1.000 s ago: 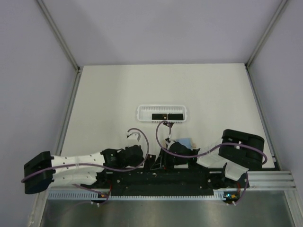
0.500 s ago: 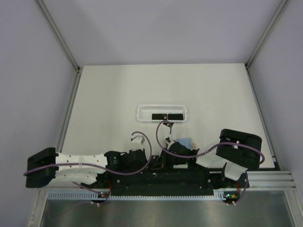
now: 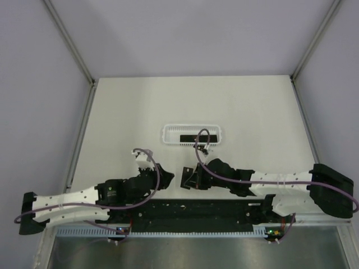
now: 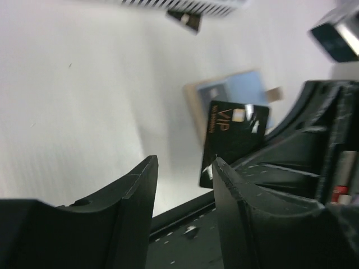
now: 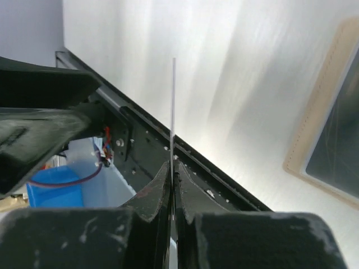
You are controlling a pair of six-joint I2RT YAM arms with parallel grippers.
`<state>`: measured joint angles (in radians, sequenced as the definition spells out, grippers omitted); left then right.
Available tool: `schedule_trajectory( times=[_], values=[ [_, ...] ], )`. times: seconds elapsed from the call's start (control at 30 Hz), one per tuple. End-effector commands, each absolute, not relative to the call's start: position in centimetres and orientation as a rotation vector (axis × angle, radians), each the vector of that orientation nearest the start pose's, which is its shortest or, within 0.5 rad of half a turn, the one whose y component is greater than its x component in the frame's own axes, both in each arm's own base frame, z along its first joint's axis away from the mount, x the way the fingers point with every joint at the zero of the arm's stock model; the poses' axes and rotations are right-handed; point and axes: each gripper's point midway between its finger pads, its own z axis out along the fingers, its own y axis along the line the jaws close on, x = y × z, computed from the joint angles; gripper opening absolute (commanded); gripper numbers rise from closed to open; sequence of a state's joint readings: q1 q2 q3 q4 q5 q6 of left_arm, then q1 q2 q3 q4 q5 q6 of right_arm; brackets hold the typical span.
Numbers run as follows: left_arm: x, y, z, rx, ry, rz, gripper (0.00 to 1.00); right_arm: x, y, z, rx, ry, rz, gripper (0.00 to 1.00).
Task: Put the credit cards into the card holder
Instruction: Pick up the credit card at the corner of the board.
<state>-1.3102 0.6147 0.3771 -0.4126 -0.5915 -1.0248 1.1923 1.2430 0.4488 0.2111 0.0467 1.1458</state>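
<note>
So where this stands: the right tool (image 5: 171, 167) is clamped shut on one VIP card (image 4: 233, 143), a black credit card. In the right wrist view you only see it edge-on, as a thin line standing up between the pads. It's held up off the counter (image 3: 140, 106), just beside the card holder (image 4: 224, 92) and not in it yet.

The holder lies flat on the counter near the arm bases. It's tan with a bluish window, and its opening isn't clear in any view. Can't tell if anything's already tucked inside, tbh.

The left tool (image 4: 185, 162) is open with nothing between its jaws, sitting close to the held card and pointed at the holder.

More black credit cards (image 3: 190, 138) sit in the white basket (image 3: 168, 133) further back. They blur into one dark strip, so I can't count them.

My read is it's early days. One card is picked up and needs sliding in, probably with the left tool taking it from the right one. After that the basket ones are all left to do.
</note>
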Motion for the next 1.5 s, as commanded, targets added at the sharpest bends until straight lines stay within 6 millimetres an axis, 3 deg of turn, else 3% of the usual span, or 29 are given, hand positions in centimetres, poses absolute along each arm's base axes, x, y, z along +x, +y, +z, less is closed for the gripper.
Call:
schedule_trajectory(
  times=[0.0,0.13,0.27,0.43,0.93,1.03,1.27,1.37,1.47],
  values=[
    [14.7,-22.1,19.2,-0.017,1.877,-0.897,0.54,12.0,32.8,11.3,-0.199,2.31,1.259,0.0],
    [14.3,-22.8,22.5,0.03,1.794,-0.982,0.6,12.3,32.2,16.0,-0.26,2.096,1.585,0.0],
    [13.3,-24.0,25.0,0.093,1.714,-1.11,0.64,11.7,32.1,19.4,-0.388,1.944,1.702,0.0],
    [12.2,-25.3,26.0,0.162,1.679,-1.194,0.64,9.9,32.2,22.6,-0.514,1.773,1.847,0.0],
    [10.6,-27.1,27.7,0.264,1.607,-1.312,0.57,7.6,32.2,24.5,-0.634,1.682,2.017,0.0],
    [10.4,-27.6,28.0,0.286,1.593,-1.33,0.47,7.3,32.2,24.8,-0.645,1.673,2.043,0.0],
    [10.5,-27.6,28.1,0.28,1.587,-1.322,0.03,7.7,32.2,24.8,-0.625,1.672,2.013,0.01],
    [10.5,-27.5,28.1,0.269,1.588,-1.331,0.0,8.2,32.1,25.0,-0.587,1.663,1.984,0.18],
    [10.6,-27.3,28.0,0.232,1.582,-1.356,0.0,9.2,31.9,25.1,-0.51,1.64,1.94,0.27]
  ],
)
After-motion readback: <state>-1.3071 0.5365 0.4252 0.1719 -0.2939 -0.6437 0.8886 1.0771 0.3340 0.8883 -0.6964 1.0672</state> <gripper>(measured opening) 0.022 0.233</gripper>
